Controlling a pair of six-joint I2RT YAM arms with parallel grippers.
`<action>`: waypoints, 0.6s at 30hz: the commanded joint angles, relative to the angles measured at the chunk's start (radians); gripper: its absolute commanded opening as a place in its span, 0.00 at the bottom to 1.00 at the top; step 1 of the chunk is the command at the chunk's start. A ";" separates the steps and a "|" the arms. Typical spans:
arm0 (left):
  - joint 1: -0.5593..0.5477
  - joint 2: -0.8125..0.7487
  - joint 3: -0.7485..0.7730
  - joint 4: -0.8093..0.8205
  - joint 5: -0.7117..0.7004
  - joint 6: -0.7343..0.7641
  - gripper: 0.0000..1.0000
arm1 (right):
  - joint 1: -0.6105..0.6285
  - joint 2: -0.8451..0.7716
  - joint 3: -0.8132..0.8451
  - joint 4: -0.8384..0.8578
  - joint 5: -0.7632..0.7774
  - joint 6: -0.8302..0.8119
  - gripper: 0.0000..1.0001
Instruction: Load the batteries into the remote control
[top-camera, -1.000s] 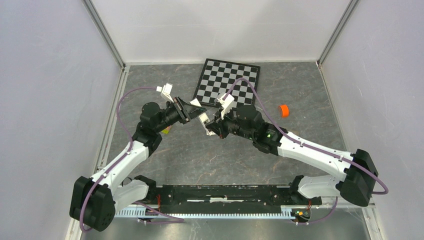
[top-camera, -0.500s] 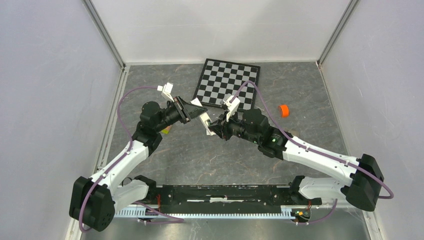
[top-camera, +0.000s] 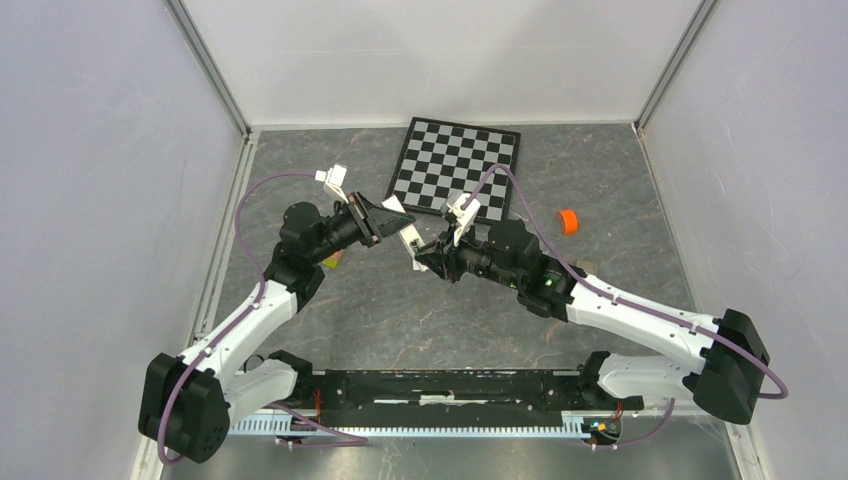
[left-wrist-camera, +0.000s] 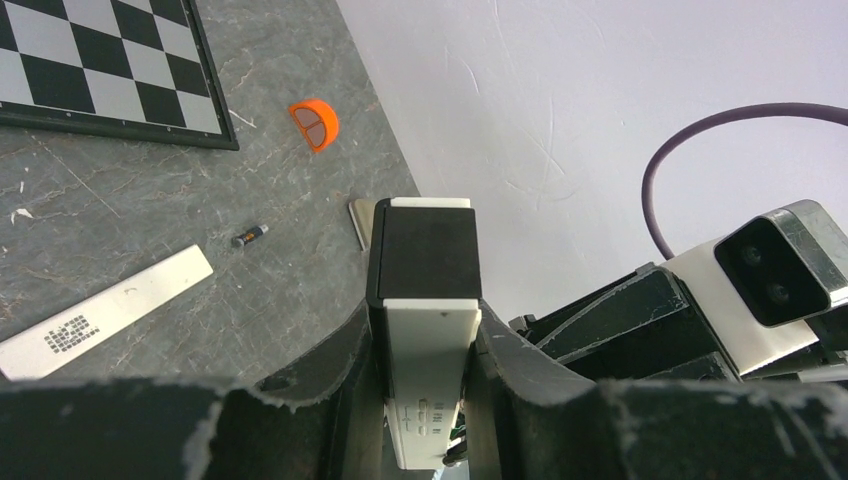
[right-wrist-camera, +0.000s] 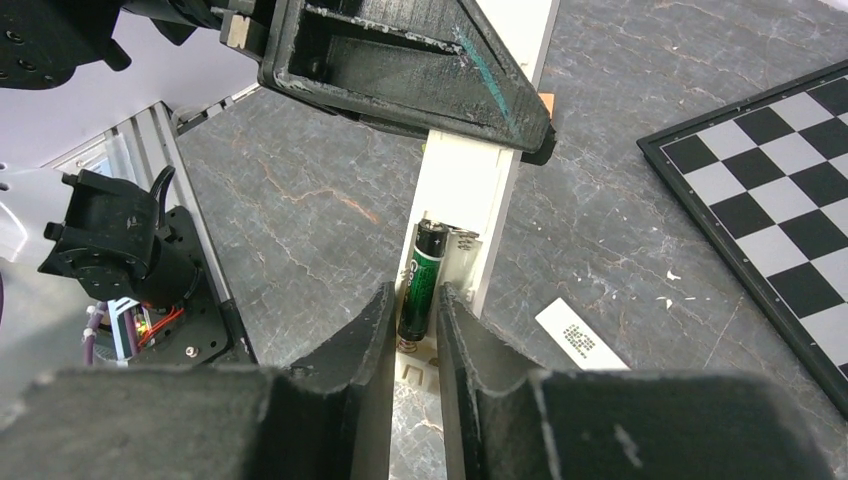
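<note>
My left gripper (left-wrist-camera: 425, 322) is shut on the remote control (left-wrist-camera: 430, 350), a white handset with a dark screen end, held above the table mid-scene (top-camera: 409, 243). In the right wrist view the remote control (right-wrist-camera: 470, 190) shows its pale back. One green-black battery (right-wrist-camera: 425, 278) lies in the recess against a spring. My right gripper (right-wrist-camera: 413, 300) stands narrowly open, with its fingertips on either side of that battery's near end. In the top view my right gripper (top-camera: 427, 255) faces the left gripper (top-camera: 385, 220). Another small battery (left-wrist-camera: 250, 236) lies on the grey floor.
A checkerboard (top-camera: 455, 165) lies at the back. An orange cap (top-camera: 568, 221) sits to its right. A long cream strip with printed marks (left-wrist-camera: 100, 310) lies flat on the table. A yellow-green item (top-camera: 333, 260) shows under the left arm. Side walls close in.
My right arm has drawn back a little to the right and its jaws have parted. The left arm and the remote control have stayed put.
</note>
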 joint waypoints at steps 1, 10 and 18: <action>-0.010 -0.008 0.076 0.106 0.069 -0.090 0.02 | -0.003 0.009 -0.014 -0.057 0.023 -0.038 0.24; -0.011 -0.012 0.070 0.109 0.068 -0.065 0.02 | -0.003 -0.041 -0.004 -0.055 0.072 -0.006 0.55; -0.010 -0.021 0.045 0.195 0.053 -0.077 0.02 | -0.005 -0.098 0.026 -0.035 0.082 0.054 0.67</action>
